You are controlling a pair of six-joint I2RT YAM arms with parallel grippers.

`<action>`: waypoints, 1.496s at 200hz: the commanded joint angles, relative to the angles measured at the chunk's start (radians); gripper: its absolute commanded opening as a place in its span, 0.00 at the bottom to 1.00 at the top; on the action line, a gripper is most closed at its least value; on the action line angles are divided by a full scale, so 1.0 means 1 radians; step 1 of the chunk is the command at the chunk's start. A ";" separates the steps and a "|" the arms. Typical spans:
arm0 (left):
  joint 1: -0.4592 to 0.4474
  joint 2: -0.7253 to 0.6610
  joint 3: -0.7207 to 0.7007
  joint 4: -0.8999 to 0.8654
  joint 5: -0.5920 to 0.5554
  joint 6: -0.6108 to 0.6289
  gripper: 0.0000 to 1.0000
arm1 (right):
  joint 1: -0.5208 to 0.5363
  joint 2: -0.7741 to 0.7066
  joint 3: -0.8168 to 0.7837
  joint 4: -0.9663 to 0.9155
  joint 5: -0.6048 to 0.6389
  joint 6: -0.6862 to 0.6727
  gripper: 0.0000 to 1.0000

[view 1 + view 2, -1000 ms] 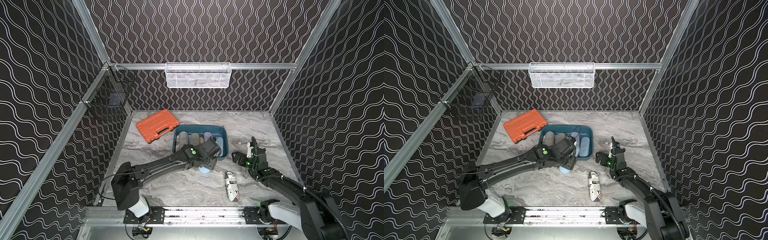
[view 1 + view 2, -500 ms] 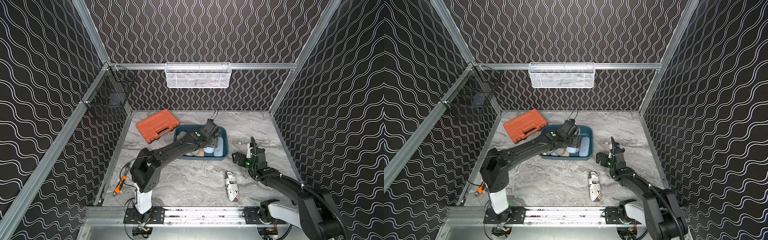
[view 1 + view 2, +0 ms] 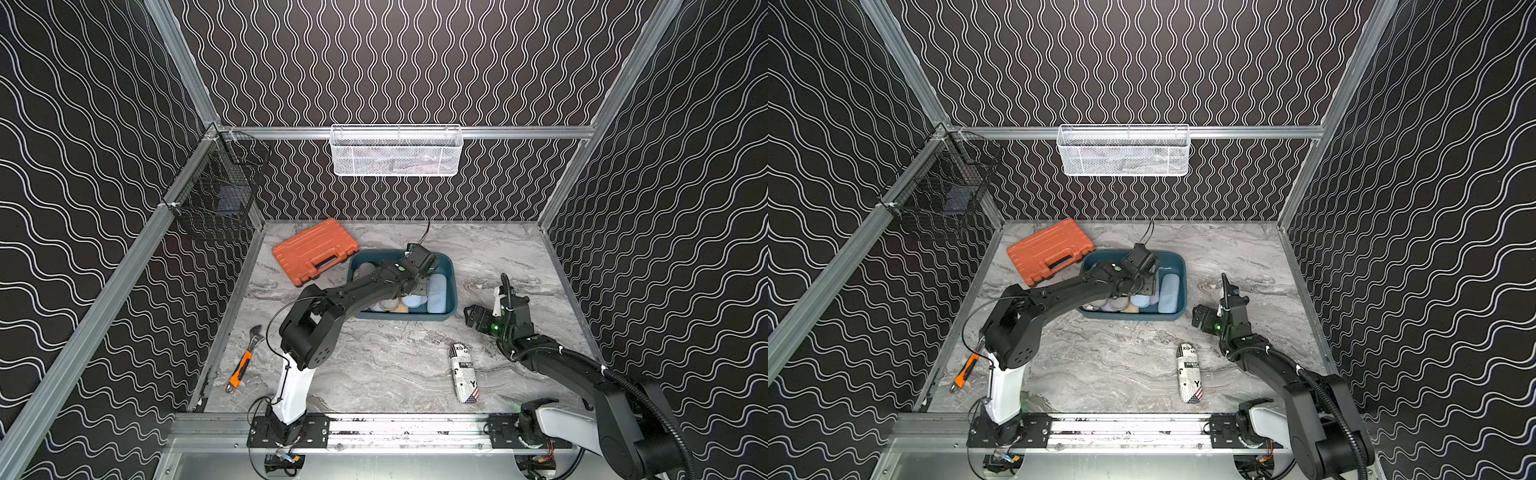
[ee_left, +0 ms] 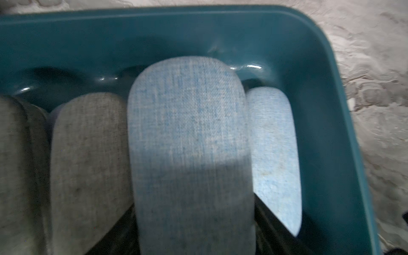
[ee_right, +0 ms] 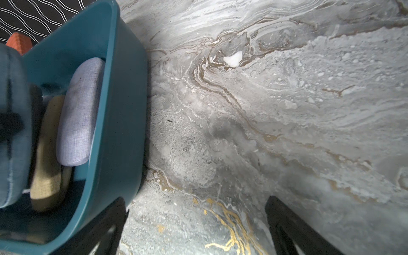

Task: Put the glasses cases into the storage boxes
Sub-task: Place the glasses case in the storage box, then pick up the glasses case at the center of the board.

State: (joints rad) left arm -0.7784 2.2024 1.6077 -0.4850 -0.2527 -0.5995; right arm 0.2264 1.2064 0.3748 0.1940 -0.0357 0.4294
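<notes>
The dark teal storage box (image 3: 451,286) (image 3: 1183,286) sits mid-table and holds several glasses cases. My left gripper (image 3: 419,286) (image 4: 194,220) hangs over its right half, shut on a light blue case (image 4: 189,132). Under and beside that case lie a grey case (image 4: 88,165) and another light blue case (image 4: 273,154). A lavender case (image 5: 79,110) and a tan case (image 5: 46,154) lean by the box wall (image 5: 123,110). A newspaper-printed case (image 3: 464,372) (image 3: 1190,372) lies on the table near the front. My right gripper (image 3: 473,318) (image 5: 196,209) stands open and empty just right of the box.
An orange tool case (image 3: 314,250) lies left of the box at the back. A wrench with an orange handle (image 3: 244,360) lies at the front left. A white mesh basket (image 3: 395,150) hangs on the back wall, and a black wire basket (image 3: 216,195) on the left rail.
My left arm has swung from in front of the box to over its right half, carrying the light blue case. The right arm has barely moved.
</notes>
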 commanded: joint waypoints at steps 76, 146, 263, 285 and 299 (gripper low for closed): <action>0.014 0.042 -0.004 0.043 0.007 -0.014 0.72 | -0.001 -0.001 0.008 0.016 0.002 0.003 1.00; 0.014 -0.072 -0.017 0.061 0.025 -0.006 0.82 | 0.002 -0.065 0.022 -0.030 -0.026 0.004 1.00; 0.016 -0.500 -0.258 0.141 -0.016 0.086 0.93 | 0.345 -0.194 0.052 -0.403 0.136 0.063 1.00; 0.016 -0.577 -0.329 0.158 -0.016 0.083 0.93 | 0.410 -0.203 0.034 -0.465 0.156 0.117 1.00; 0.016 -0.612 -0.365 0.169 -0.018 0.090 0.93 | 0.454 -0.212 0.017 -0.481 0.157 0.164 1.00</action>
State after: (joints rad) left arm -0.7647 1.6356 1.2892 -0.3759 -0.2584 -0.5350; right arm 0.6292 1.0061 0.4114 -0.1879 0.0856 0.4988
